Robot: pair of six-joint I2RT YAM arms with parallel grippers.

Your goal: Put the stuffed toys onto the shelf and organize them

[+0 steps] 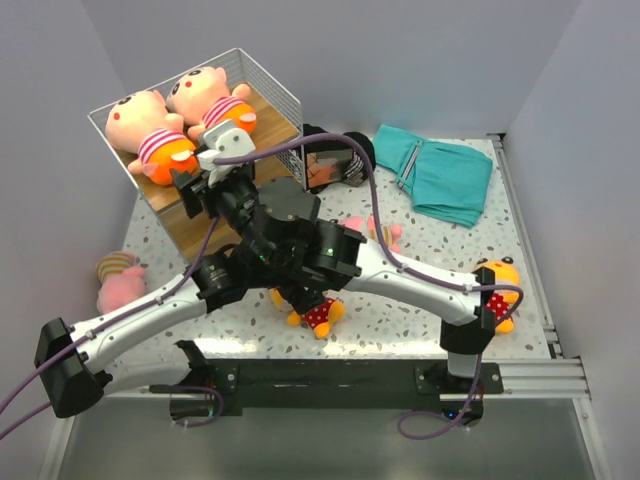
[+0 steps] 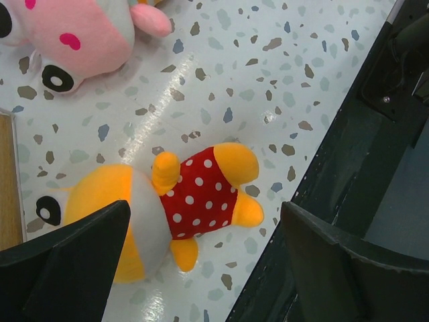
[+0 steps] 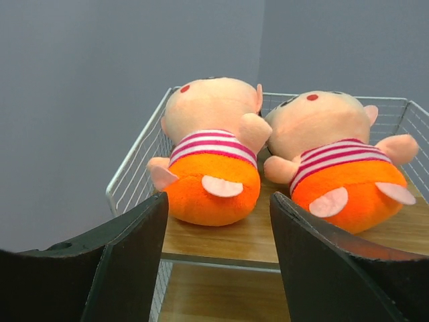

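From above, two striped toys lie on the top board of the shelf, far left. Your left hand hangs open over a polka-dot toy on the desk. Your right hand gapes empty before those striped toys.

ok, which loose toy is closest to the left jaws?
The yellow polka-dot toy at the near edge of the table, framed between the open left jaws. The pink toy lies further off; the other yellow one sits at the right edge.

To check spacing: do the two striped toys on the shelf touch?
Touching. The right wrist view shows the left toy leaning its arm on the right toy, no gap.
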